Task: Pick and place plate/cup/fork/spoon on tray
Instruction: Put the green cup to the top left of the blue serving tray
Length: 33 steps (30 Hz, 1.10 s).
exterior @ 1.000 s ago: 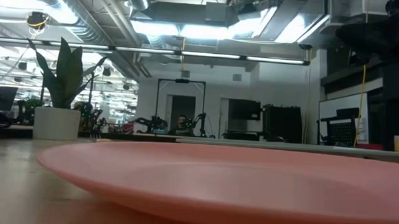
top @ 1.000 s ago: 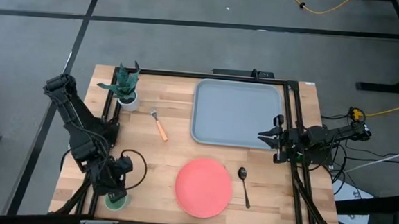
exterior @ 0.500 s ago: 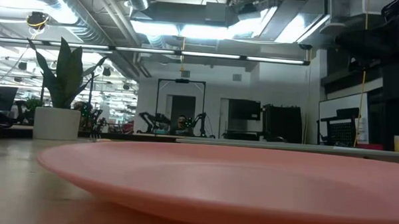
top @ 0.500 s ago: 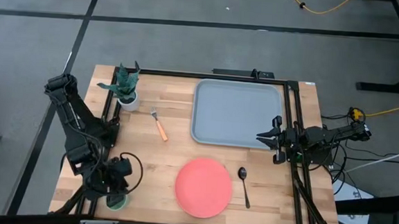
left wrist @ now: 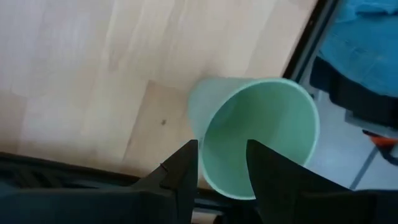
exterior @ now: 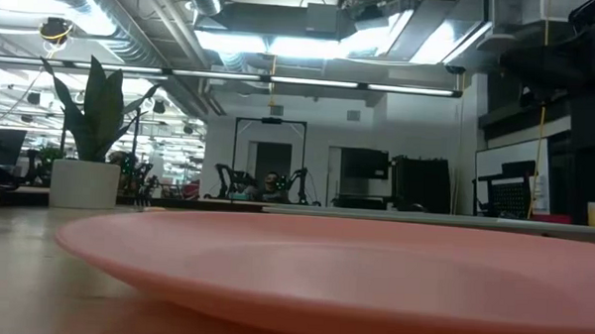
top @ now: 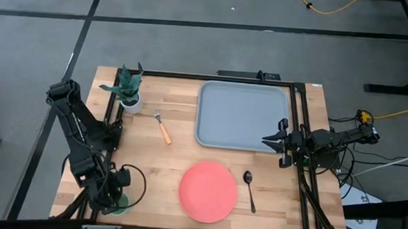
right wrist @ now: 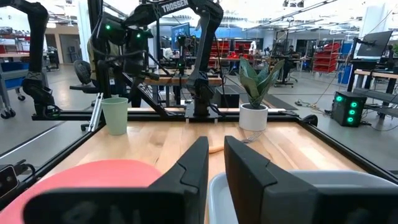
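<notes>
The wooden table [top: 151,161] stands in a workshop on a grey floor; the tray [top: 241,117] at its far side holds nothing, so no item is yet placed; the plate [top: 208,192] lies near the front edge, the spoon [top: 249,190] just beside it, the fork [top: 163,128] near the plant [top: 127,88]. The left gripper [left wrist: 221,165] straddles the rim of the cup [left wrist: 258,140] at the front left corner, jaws partly open, not yet gripping; the right gripper [top: 277,142] waits by the tray, jaws narrowly parted, empty.

Pale wooden counter [top: 151,161], planked, matt. Smooth plastic-looking cup [left wrist: 258,134], light green, faint sheen inside. Coral plate [top: 208,192], smooth and matt. Grey-blue tray [top: 241,117], smooth. Dark metal spoon [top: 249,190]. Fork [top: 163,127] with silver metal tines, orange handle.
</notes>
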Motion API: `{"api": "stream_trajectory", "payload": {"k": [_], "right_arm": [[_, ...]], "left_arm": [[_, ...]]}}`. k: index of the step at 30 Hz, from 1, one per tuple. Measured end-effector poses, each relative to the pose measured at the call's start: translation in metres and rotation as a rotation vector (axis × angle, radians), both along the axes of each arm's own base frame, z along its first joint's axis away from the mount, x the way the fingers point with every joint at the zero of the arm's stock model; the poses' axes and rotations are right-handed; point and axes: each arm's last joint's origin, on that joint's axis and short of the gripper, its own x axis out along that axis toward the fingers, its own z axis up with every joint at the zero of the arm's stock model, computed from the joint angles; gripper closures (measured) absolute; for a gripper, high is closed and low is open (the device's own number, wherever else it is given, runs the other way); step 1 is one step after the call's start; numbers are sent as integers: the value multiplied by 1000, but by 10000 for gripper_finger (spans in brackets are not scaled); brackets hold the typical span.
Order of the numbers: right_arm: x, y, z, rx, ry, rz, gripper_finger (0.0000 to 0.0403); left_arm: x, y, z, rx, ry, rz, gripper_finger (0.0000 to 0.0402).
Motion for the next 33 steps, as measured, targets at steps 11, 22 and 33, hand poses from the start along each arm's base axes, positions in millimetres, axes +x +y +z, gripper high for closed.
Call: {"api": "stream_trajectory", "payload": {"k": [11, 22, 33], "right_arm": [[0, 0, 0, 2, 1, 0, 346], [0, 0, -2, -5, 17, 0, 346], [0, 0, -2, -12, 21, 0, 346]], "left_arm": [[-1, 3, -5, 66, 31, 2, 272], [7, -10, -24, 121, 38, 8, 272], [30, -15, -51, 241, -32, 88, 325]]}}
